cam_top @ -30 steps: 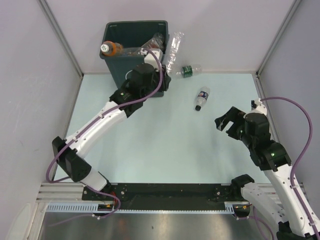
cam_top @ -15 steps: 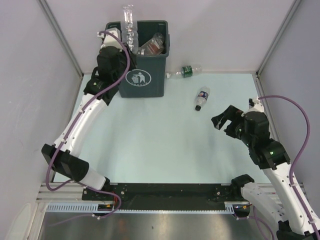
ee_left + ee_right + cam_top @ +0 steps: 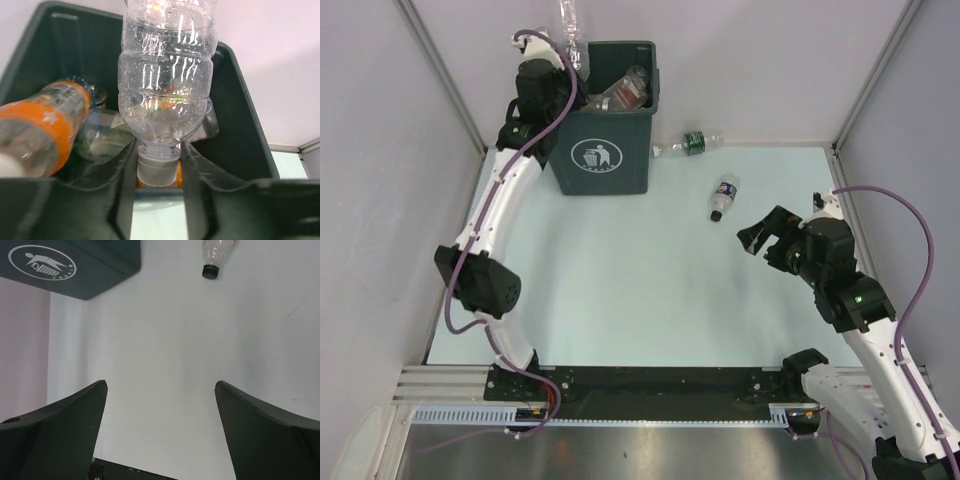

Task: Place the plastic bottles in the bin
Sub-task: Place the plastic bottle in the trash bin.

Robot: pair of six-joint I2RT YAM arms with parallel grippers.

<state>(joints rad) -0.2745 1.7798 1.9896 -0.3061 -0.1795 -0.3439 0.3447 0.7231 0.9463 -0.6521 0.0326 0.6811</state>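
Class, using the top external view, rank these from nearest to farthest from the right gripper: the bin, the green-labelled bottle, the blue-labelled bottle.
Measured from the right gripper:
1. Blue-labelled bottle, lying on the table just ahead and to its left.
2. Green-labelled bottle, at the far edge.
3. Bin, standing in the far left corner.

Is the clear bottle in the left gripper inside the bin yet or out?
Out. The left gripper clamps the clear bottle by its cap between its jaws, body above the bin rim.

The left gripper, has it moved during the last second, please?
Yes: the left gripper swung from the bin's front right corner to its left rim.
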